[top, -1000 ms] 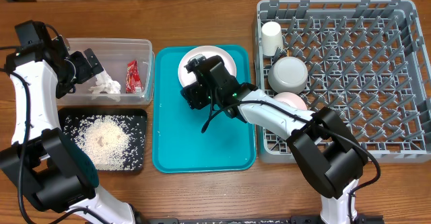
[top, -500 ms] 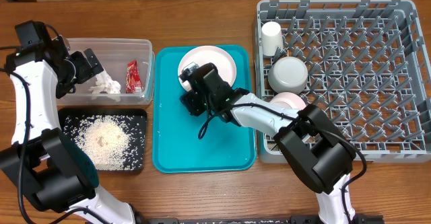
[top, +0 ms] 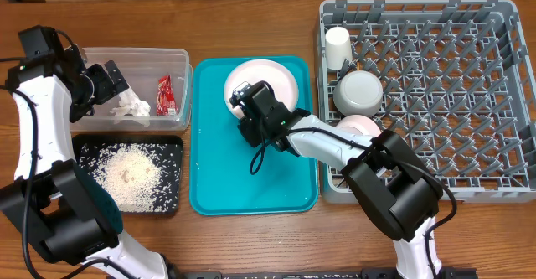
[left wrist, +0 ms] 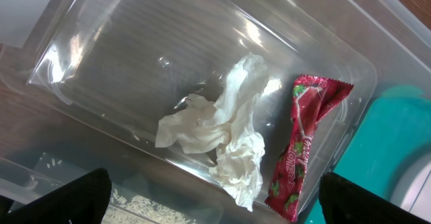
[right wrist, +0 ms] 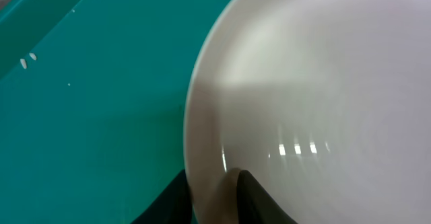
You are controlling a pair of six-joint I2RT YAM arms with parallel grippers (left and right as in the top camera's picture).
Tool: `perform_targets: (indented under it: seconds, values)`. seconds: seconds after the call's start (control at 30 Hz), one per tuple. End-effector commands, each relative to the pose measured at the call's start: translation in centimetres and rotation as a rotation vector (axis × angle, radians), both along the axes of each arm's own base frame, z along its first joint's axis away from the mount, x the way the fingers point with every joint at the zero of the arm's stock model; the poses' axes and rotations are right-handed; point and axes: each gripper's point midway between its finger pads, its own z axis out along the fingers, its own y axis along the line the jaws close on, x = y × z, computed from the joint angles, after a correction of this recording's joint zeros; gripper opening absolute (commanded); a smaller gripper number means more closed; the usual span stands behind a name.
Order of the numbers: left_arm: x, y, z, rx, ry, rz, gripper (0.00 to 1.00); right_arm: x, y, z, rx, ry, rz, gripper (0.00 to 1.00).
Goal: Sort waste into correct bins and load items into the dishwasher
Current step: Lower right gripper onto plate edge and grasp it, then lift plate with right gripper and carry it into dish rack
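Observation:
The pale pink plate (top: 275, 75) lies at the back of the teal tray (top: 251, 183). My right gripper (top: 248, 109) is at its near-left rim. In the right wrist view the fingers (right wrist: 252, 198) straddle the plate (right wrist: 323, 83) rim, still closing on it. My left gripper (top: 113, 82) hangs open over the clear tub (top: 180, 61), above the crumpled white tissue (left wrist: 229, 130) and the red wrapper (left wrist: 303, 143); nothing is between its fingers (left wrist: 77, 198). Rice (top: 126, 174) lies in the black tray (top: 172, 145).
The grey dish rack (top: 469, 95) fills the right side. It holds a white cup (top: 337, 47), a grey-white bowl (top: 360, 90) and a pinkish bowl (top: 362, 126) at its left edge. A few rice grains (right wrist: 28, 59) lie on the teal tray.
My right gripper has slid to the plate's rim and is closing its jaws onto it. The left arm has not moved.

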Motion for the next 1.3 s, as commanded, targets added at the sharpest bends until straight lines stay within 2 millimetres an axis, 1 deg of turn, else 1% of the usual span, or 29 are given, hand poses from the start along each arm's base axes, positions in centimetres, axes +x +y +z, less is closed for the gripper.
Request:
perform_targets:
  seconds: [0.0,0.2,0.27,0.37,0.43,0.53,0.6,0.63,0.67,0.83,0.87,0.93,1.03,1.13,1.17,1.27]
  values:
    - [0.4,-0.3,1.9,0.031,-0.041,-0.028,1.00,0.1,-0.1,0.1,-0.011,-0.004,-0.004,0.23]
    - [0.4,-0.3,1.9,0.031,-0.041,-0.028,1.00,0.0,-0.2,0.0,-0.015,0.002,-0.004,0.23]
    - [0.4,-0.3,1.9,0.031,-0.041,-0.028,1.00,0.0,-0.2,0.0,-0.014,0.001,-0.003,0.21]
    - [0.4,-0.3,1.9,0.031,-0.041,-0.028,1.00,-0.2,0.1,0.6,0.007,0.005,0.009,0.11]
    - [0.4,-0.3,1.9,0.031,-0.041,-0.028,1.00,-0.6,0.9,2.0,0.055,0.011,0.038,0.04]
    - [0.4,-0.3,1.9,0.031,-0.041,-0.028,1.00,-1.0,2.0,5.8,0.142,-0.012,0.075,0.04]
    - [0.4,-0.3,1.9,0.031,-0.041,-0.028,1.00,-1.0,2.2,8.4,0.180,-0.043,0.081,0.04]
    - [0.4,-0.3,1.9,0.031,-0.041,-0.028,1.00,-1.1,2.0,10.7,0.204,-0.071,0.082,0.04]
    - [0.4,-0.3,1.9,0.031,-0.041,-0.028,1.00,-1.2,2.0,11.4,0.211,-0.079,0.083,0.04]
    - [0.4,-0.3,1.9,0.031,-0.041,-0.028,1.00,-2.0,0.7,18.0,0.280,-0.154,0.074,0.04]
    - [0.4,-0.3,1.9,0.031,-0.041,-0.028,1.00,-2.1,0.2,19.5,0.306,-0.167,0.055,0.04]
    - [0.4,-0.3,1.9,0.031,-0.041,-0.028,1.00,-2.1,-1.0,22.0,0.341,-0.190,0.026,0.04]
    - [0.4,-0.3,1.9,0.031,-0.041,-0.028,1.00,-1.9,-3.5,25.5,0.407,-0.216,-0.015,0.04]
    - [0.4,-0.3,1.9,0.031,-0.041,-0.028,1.00,-2.3,-5.9,28.7,0.525,-0.188,0.037,0.04]
    - [0.4,-0.3,1.9,0.031,-0.041,-0.028,1.00,-2.3,-7.2,29.8,0.582,-0.163,0.052,0.04]
    - [0.4,-0.3,1.9,0.031,-0.041,-0.028,1.00,-1.7,-11.3,31.7,0.720,-0.086,0.047,0.04]
